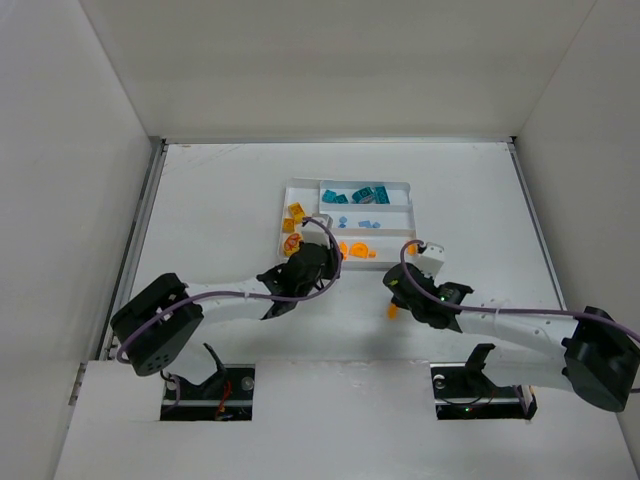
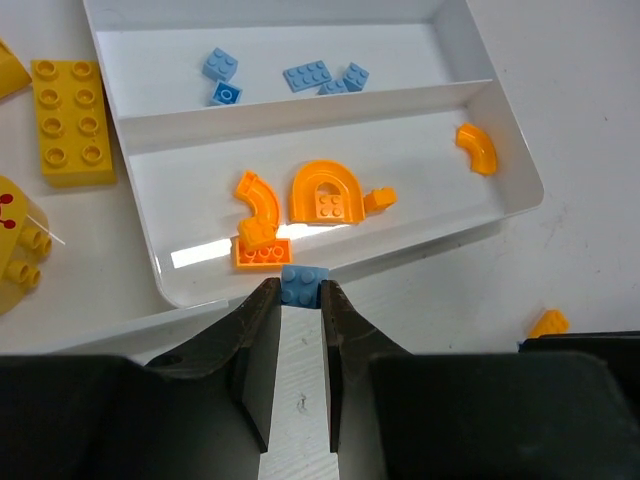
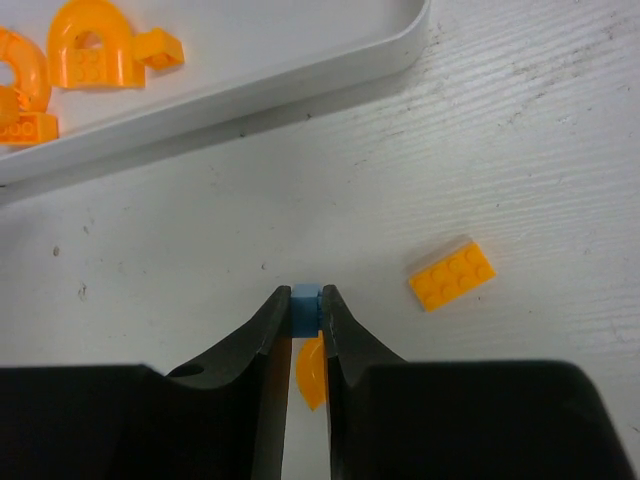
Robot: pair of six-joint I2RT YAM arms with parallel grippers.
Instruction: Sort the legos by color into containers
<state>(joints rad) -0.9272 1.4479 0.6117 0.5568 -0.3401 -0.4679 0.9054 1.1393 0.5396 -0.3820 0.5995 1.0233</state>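
My left gripper is shut on a small light blue lego, held just at the near rim of the white tray. Beyond it, the orange section holds several orange legos, and the section behind holds light blue legos. My right gripper is shut on another light blue lego, held above the table beside the tray's corner. In the top view, the left gripper is at the tray's near edge and the right gripper is to the right of it.
An orange brick and a curved orange piece lie on the table by my right gripper. Big yellow bricks fill the tray's narrow section. Teal legos lie in the far section. White walls enclose the table.
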